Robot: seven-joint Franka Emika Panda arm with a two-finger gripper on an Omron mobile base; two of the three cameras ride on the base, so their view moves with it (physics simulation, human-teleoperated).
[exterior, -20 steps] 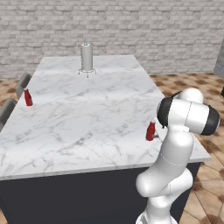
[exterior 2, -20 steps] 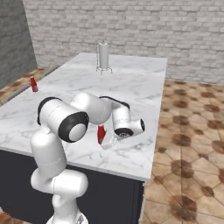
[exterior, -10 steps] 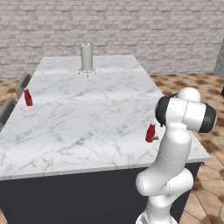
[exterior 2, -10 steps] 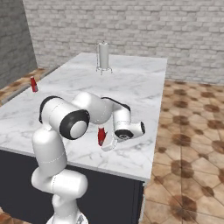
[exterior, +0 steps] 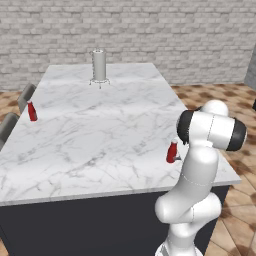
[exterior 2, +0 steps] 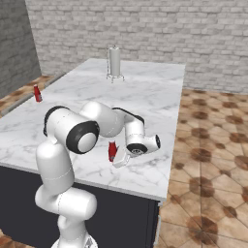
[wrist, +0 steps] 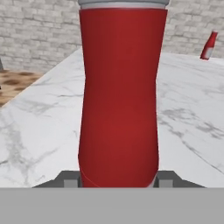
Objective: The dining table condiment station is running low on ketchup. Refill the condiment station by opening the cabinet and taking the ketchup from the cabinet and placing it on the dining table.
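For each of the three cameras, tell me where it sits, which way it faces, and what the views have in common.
Left base view: behind the arm to its left, looking down over the dining table; the white arm rises at lower right beside the ketchup.
Right base view: behind to its right; the arm rises at lower left, the tool low at the ketchup.
Hand view: on the hand, looking along the tabletop; the ketchup stands between the fingertips.
Shared: table, ketchup, the other red bottle; both base views show the grey cylinder.

Tabletop point(exterior: 100, 130) is looking like polished white grey-veined marble, ketchup point(wrist: 119, 96) is showing smooth matt red plastic, wall point(exterior: 150, 30) is looking rough brick.
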